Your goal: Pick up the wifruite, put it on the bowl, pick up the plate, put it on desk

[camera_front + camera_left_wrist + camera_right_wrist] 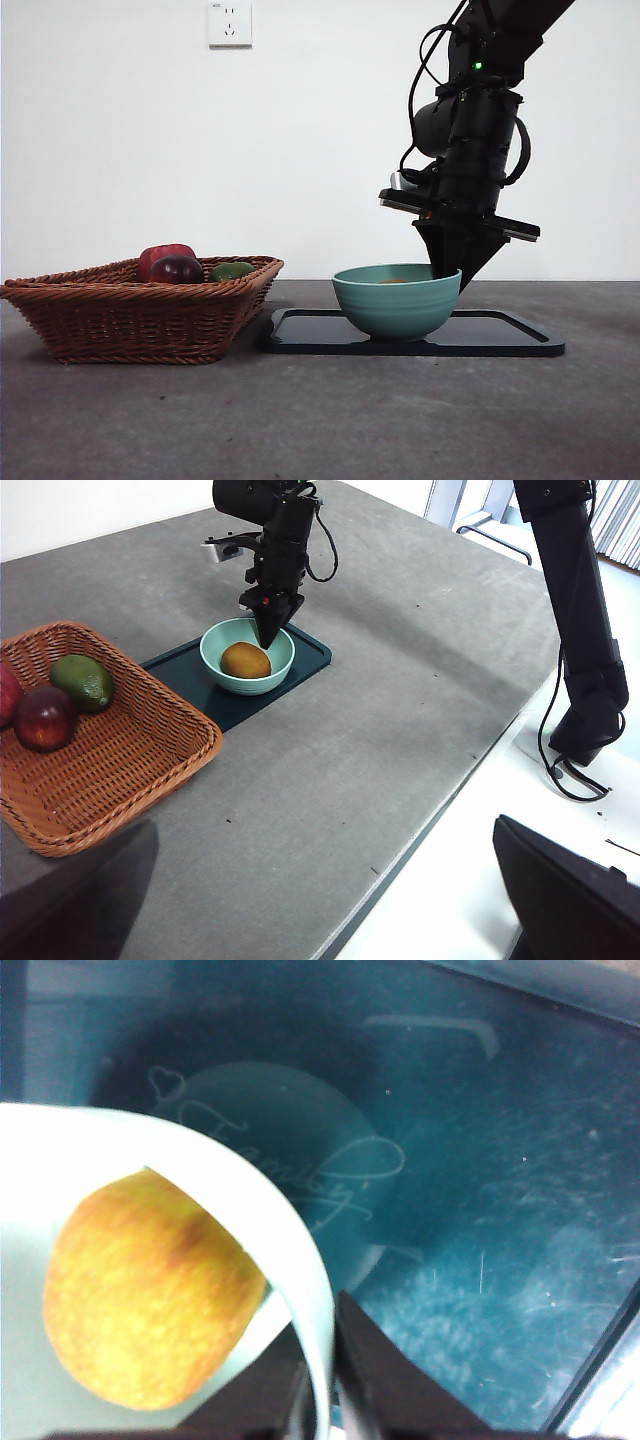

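The brownish-orange wifruite (245, 660) (150, 1290) lies inside the mint-teal bowl (397, 300) (277, 672) (255, 1195). The bowl stands on a dark flat rectangular plate (500, 335) (308, 658) (450, 1210), which rests on the grey desk (320, 420) (350, 760). My right gripper (450, 265) (270, 630) (322, 1400) reaches down at the bowl's right side. Its jaws straddle the rim, one inside and one outside, shut on it. My left gripper (320, 920) hangs high over the desk's near corner, open and holding nothing.
A wicker basket (130, 310) (120, 740) beside the plate holds a red fruit (165, 255), a dark purple fruit (177, 269) (42, 718) and a green fruit (232, 270) (82, 680). The desk's edge (440, 810) runs past the right arm's base.
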### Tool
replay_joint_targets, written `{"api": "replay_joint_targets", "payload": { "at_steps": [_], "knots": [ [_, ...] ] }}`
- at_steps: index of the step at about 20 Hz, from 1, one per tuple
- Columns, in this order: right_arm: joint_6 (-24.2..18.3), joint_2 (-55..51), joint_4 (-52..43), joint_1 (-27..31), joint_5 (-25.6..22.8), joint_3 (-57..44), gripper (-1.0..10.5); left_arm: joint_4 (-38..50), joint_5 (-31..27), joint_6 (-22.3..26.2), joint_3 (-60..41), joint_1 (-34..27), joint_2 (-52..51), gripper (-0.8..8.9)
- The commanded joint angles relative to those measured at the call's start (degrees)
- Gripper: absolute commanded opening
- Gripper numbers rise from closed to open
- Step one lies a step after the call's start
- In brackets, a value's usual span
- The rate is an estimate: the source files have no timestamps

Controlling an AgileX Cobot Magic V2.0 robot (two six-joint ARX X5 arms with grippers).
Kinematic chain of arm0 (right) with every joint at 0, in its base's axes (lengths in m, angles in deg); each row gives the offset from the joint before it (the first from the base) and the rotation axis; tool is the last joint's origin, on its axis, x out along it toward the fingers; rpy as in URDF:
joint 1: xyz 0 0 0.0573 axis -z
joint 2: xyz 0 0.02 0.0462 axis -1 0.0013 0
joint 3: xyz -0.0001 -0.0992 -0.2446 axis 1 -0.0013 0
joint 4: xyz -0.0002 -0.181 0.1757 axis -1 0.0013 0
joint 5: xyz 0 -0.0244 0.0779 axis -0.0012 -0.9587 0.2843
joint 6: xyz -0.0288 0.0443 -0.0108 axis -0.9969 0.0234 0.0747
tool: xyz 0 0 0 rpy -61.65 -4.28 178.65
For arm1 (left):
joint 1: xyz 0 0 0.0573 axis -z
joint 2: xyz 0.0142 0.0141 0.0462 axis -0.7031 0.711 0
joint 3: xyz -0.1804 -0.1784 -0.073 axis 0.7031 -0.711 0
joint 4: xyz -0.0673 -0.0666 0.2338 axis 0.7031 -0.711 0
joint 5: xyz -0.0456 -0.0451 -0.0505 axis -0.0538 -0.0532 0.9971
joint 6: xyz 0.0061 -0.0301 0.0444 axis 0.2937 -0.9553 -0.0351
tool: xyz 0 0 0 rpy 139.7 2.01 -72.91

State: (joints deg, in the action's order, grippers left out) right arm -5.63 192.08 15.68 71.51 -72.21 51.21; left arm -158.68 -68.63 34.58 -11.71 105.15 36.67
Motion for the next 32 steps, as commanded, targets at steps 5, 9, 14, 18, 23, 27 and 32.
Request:
{"api": "replay_joint_targets", "payload": {
  "at_steps": [5, 9, 14, 18, 23, 27, 32],
  "knots": [
    [-1.01, 1.01, -0.04, -0.20, 0.11, 1.55, 2.0, 0.61, -0.35, 0.02, 0.68, 0.63, 0.02, 5.30],
    [-0.15, -1.40, 1.97, 0.72, -1.84, 4.24, 3.5, 0.61, -0.35, -0.13, 0.68, 0.63, 0.02, 5.30],
    [-0.50, -13.42, 9.81, 0.28, -5.99, 7.06, 5.5, 0.66, -0.35, -0.13, 0.68, 0.63, 0.02, 5.30],
    [-0.85, -26.43, 15.47, -2.19, -11.15, 4.17, 5.5, 0.63, -0.35, -0.13, 0.68, 0.63, 0.02, 5.30],
    [-0.83, -44.37, 16.31, -5.57, -11.78, -6.03, 5.5, 0.63, -0.35, -0.13, 0.68, 0.63, 0.02, 5.30],
    [0.81, -61.00, 15.39, -8.79, -11.69, -16.35, 5.5, 0.63, -0.35, -0.13, 0.68, 0.63, 0.02, 5.30],
    [6.36, -81.83, 11.93, -11.52, -11.69, -28.85, 5.5, 1.46, -0.35, -0.13, 0.68, 0.63, 0.02, 5.30]
  ]
}}
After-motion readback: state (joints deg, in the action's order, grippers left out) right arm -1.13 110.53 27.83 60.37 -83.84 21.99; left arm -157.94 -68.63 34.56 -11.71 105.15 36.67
